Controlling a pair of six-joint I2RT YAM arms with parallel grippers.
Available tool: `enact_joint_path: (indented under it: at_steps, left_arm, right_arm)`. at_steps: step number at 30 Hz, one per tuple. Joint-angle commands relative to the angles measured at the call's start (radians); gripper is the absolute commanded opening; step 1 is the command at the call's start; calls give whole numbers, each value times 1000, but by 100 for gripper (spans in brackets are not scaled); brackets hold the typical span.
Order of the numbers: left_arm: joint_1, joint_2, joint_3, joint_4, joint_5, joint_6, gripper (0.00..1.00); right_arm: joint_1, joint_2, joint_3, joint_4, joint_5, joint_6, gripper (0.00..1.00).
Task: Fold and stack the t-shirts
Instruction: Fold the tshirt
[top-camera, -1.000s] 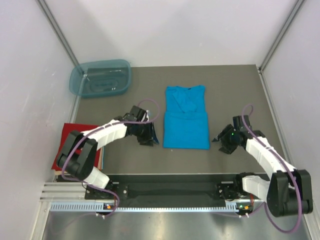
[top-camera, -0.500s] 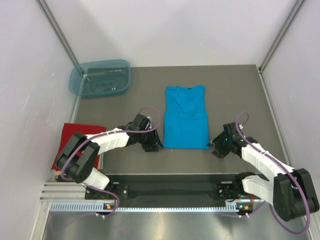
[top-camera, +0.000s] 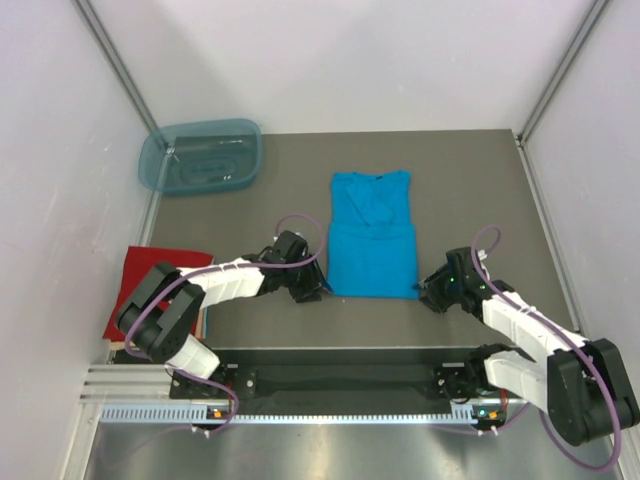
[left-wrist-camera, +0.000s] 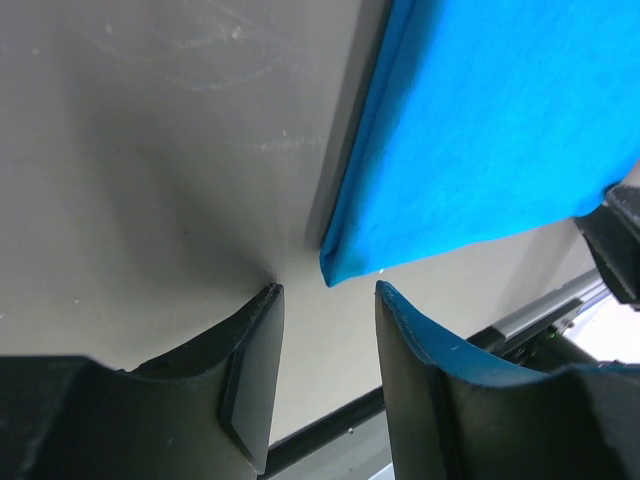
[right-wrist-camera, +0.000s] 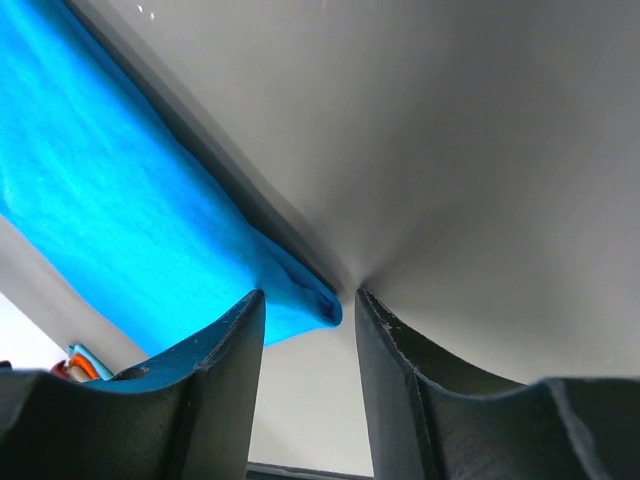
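Note:
A turquoise t-shirt (top-camera: 372, 235) lies flat mid-table, its sleeves folded in. The red t-shirt (top-camera: 152, 278) rests folded at the near left edge. My left gripper (top-camera: 312, 292) sits low at the turquoise shirt's near left corner. In the left wrist view that gripper (left-wrist-camera: 328, 291) stands open, with the shirt (left-wrist-camera: 480, 130) corner just beyond its tips. My right gripper (top-camera: 429, 290) is at the near right corner. In the right wrist view its jaws (right-wrist-camera: 308, 297) are apart, and the shirt (right-wrist-camera: 110, 200) corner lies between the tips, unpinched.
A translucent blue-green tub (top-camera: 200, 158) stands at the back left. White walls with metal posts close in the table on three sides. A rail (top-camera: 340, 380) with the arm bases runs along the near edge.
Both grippers have dropped and slid inward to the turquoise shirt's near corners. The right jaws have narrowed around the corner; the left jaws stayed about as wide.

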Motion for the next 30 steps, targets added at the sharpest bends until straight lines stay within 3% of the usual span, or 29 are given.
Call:
enact_joint_path:
  at_steps: [1,10,16,19,20,22,25,26,30]
  left_arm:
    - [-7,3,-24,33,-75,-25,47]
    - [-30,27,-30,43,-109,-75,46]
    - [-43,64,-33,40,-130,-95,39]
    - [-46,72,-33,31,-148,-97,35]
    - [-47,69,-33,26,-153,-97,34]
    - [-49,67,-31,16,-165,-94,28]
    - [-50,49,-27,-6,-187,-85,12]
    - [-50,35,-24,-12,-193,-75,1]
    - [-73,-16,-5,-52,-204,-61,0]
  right_arm:
    - [14,10,-40,9,34,13,42]
    - [26,-25,-51,-20,74,41,40]
    - [34,-13,-80,4,75,52,36]
    - [36,-18,-88,6,86,50,25]
    - [35,-21,-88,3,96,47,14]
    - [37,-31,-88,0,116,30,2]
    - [37,-48,-82,3,124,-5,0]
    - [37,-54,-77,4,123,-17,0]
    - [45,-110,-63,-12,124,-82,0]
